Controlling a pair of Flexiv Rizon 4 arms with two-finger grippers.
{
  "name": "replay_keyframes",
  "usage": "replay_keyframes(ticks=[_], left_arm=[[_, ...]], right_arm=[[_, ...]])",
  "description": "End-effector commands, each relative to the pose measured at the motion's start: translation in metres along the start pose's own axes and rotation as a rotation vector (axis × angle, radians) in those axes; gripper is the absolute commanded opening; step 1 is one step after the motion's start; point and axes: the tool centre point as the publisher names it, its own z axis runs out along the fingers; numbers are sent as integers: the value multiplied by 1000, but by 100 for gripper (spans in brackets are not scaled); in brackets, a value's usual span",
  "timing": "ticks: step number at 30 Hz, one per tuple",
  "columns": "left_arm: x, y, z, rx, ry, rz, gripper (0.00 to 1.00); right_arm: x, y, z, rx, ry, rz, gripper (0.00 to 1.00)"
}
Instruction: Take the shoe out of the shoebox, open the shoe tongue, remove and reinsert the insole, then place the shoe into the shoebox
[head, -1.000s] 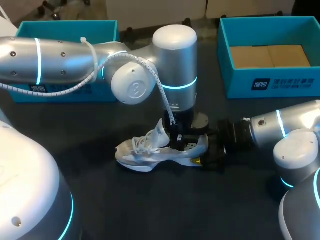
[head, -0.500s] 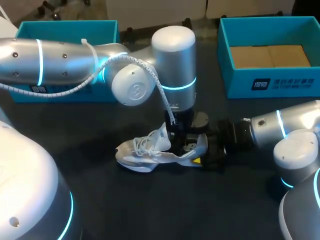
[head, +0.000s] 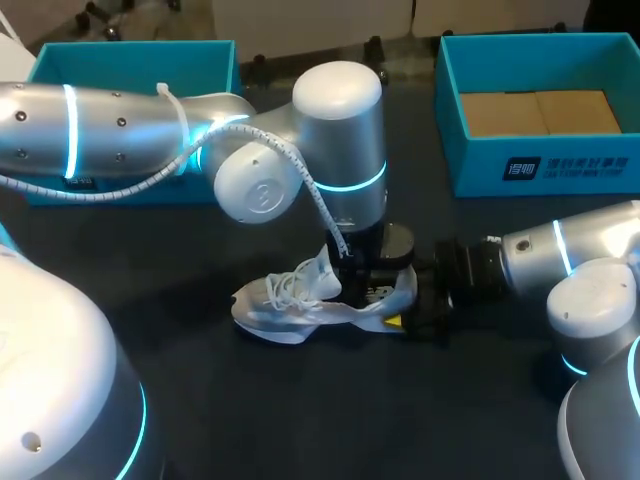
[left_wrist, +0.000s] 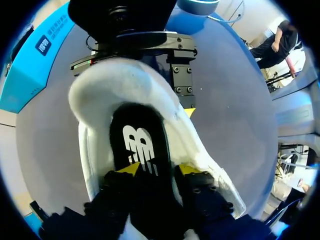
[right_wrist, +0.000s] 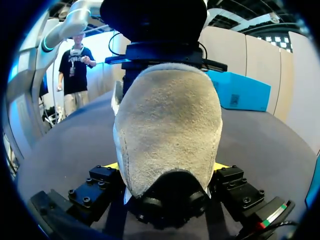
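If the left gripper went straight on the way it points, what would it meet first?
Probably the black insole inside the white sneaker; the left gripper points straight into its opening.

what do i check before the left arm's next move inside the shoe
1. The shoe is out of the shoebox, on the table: ok.
2. The right jaws are shut on the heel: ok.
3. The tongue is lifted, opening clear: ok.
4. The left jaws are inside the shoe, fingertips on the insole: ok.
5. The left jaws grip the insole: not ok, they stand open.
6. The insole lies flat toward the toe: cannot tell, hidden.
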Motion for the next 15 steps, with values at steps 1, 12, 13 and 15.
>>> replay_keyframes(ticks=[1,12,13,15], left_arm=[[-12,-1,37,2,-19,-11,38],[-13,9,53,23,-71,-21,0],[-14,10,53,24,-73,-22,0],[-14,11,48,26,-81,-20,0]], right_arm=[[2,-2,6,1,-1,0,0],[2,-2,6,1,-1,0,0],[2,-2,6,1,-1,0,0],[2,-2,6,1,-1,0,0]])
